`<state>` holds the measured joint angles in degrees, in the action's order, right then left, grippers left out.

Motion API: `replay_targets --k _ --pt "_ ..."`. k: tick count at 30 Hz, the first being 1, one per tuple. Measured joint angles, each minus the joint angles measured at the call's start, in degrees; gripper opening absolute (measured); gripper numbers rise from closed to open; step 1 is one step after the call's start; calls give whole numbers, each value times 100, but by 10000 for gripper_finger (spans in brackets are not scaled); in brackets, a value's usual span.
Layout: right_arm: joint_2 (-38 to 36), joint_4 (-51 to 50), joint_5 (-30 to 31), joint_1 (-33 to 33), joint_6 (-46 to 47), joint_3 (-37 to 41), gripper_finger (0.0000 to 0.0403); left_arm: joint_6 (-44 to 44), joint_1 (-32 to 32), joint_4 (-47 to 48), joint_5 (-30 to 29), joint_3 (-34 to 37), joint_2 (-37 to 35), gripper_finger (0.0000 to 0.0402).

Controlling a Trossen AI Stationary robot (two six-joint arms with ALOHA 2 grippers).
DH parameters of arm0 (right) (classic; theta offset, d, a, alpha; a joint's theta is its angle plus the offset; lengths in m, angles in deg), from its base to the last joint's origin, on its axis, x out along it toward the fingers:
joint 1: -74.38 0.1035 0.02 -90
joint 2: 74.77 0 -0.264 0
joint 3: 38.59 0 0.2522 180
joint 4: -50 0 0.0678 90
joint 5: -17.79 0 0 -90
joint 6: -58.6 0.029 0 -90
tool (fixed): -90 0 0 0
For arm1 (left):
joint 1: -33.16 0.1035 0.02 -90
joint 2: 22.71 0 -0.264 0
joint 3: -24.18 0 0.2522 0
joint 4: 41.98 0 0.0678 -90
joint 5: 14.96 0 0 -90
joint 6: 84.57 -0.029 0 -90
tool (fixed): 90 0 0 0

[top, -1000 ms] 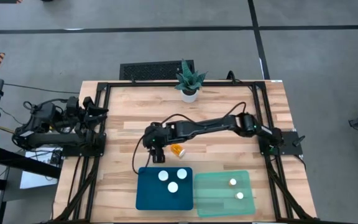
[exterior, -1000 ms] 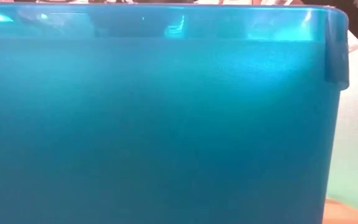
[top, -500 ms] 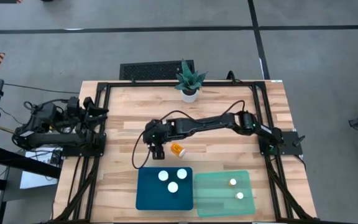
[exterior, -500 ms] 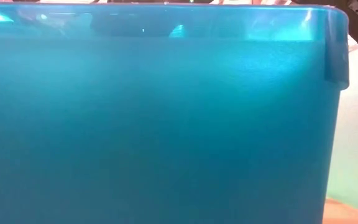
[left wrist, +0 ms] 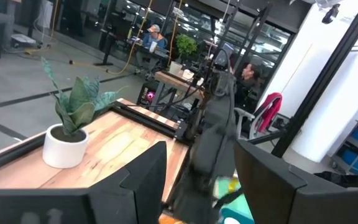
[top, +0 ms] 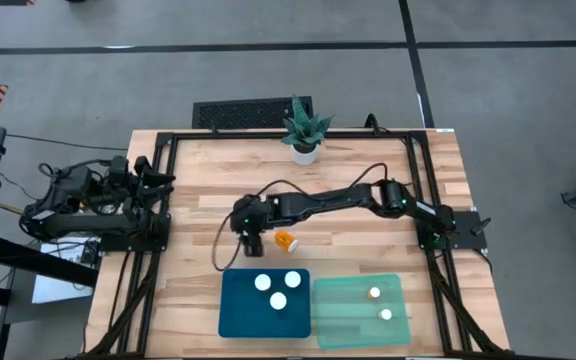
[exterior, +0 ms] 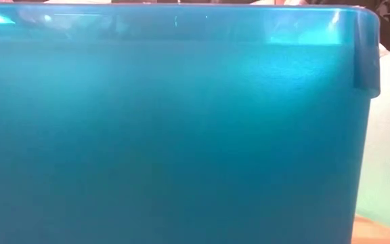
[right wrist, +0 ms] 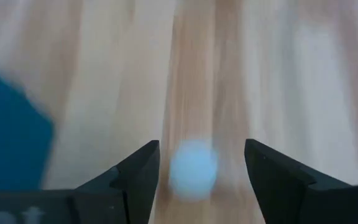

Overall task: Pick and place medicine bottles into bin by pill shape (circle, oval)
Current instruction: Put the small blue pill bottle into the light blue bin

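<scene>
Amber bottle [top: 285,240] is lying on its side on the wood, centre of the overhead frame, and the right gripper [top: 252,243] hangs just left of it with its jaws spread and nothing between them, so I'd guess it's lining up a grab. Blue tray [top: 224,310] already holds three white-capped bottles and the mint tray [top: 343,312] two, sorted apart by pill shape I reckon. Left gripper [left wrist: 197,180] sits parked off the table's left edge, jaws apart and empty.

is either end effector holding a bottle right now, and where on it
Nothing is held. The right end effector stands open over the table, beside a bottle lying on its side; a white cap shows between its fingers, ungripped. The left end effector is open, parked off the table's left.
</scene>
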<state>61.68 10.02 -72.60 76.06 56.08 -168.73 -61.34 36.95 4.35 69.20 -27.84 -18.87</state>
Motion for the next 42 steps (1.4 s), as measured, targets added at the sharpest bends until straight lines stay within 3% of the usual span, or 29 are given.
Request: replay_targets --k 14,31,42 --pt "139 -89 -143 11 96 5 240 0 0 33 -21 0 2 181" --pt "139 -184 -138 11 97 5 124 2 0 117 -87 0 2 181" --pt "-32 -318 -133 39 120 -226 129 4 0 118 -87 0 2 180"
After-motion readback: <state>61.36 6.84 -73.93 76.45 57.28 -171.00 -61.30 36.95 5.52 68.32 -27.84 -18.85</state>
